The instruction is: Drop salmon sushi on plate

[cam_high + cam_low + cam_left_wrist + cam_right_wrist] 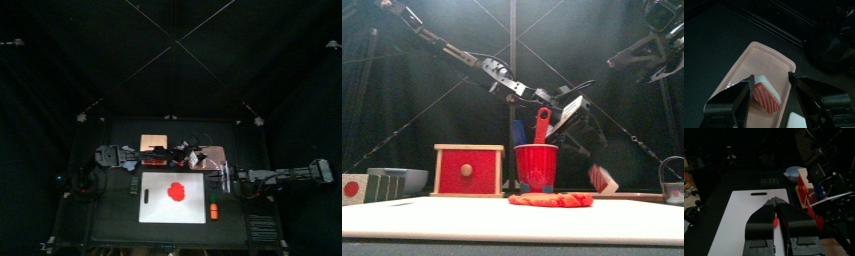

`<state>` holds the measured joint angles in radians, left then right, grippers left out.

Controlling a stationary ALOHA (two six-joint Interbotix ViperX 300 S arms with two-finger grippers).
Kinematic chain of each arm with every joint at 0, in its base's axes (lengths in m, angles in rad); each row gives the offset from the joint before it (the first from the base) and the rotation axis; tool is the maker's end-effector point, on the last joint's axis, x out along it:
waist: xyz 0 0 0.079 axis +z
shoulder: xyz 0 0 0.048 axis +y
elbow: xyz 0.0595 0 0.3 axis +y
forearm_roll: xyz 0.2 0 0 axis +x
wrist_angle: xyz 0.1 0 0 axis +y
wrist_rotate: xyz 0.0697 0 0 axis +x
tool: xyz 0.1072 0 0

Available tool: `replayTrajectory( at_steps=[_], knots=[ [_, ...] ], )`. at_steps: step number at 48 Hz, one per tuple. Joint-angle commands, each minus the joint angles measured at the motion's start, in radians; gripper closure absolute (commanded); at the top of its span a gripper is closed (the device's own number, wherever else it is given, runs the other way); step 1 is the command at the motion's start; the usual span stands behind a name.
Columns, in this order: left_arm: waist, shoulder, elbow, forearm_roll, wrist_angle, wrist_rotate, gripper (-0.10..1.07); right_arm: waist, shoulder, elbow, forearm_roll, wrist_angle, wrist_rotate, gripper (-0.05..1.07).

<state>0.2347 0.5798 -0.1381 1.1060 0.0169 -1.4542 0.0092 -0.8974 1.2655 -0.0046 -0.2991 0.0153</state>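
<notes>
L claw (769, 90) jaws wide apart over the pink plate (764, 60) at far counter; salmon sushi (765, 95) between them, apparently not gripped. R claw (775, 208) jaws together, parked at right.

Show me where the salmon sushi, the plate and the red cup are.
salmon sushi (767, 95), left wrist view, striped orange top.
plate (763, 57), left wrist view, bare pink surface.
red cup (536, 165), front view, front wall.

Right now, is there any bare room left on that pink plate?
Yes. The pink plate is bare from the salmon sushi out to its far rim. It is crowded near the sushi, which sits between the left gripper's open fingers.
</notes>
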Motion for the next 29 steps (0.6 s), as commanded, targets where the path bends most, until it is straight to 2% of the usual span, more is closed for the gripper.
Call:
replayTrajectory(
  at_steps=[1,6,13,29],
  knots=[
    [0.002,-0.025,-0.034,-0.008,0.005,0.009,0.07,0.002,0.005,-0.009,0.0,-0.009,-0.002,1.01],
    [0.002,-0.054,-0.028,-0.005,0.018,0.038,0.07,0.003,0.005,-0.009,0.0,-0.009,-0.002,1.01],
    [-0.005,-0.127,0.014,-0.008,0.028,0.127,0.07,0.002,0.005,-0.003,-0.009,-0.009,-0.002,1.01],
    [-0.017,-0.314,0.179,-0.026,0.023,0.273,0.07,0.002,0.005,0.011,-0.003,-0.009,0.002,1.01]
  ],
)
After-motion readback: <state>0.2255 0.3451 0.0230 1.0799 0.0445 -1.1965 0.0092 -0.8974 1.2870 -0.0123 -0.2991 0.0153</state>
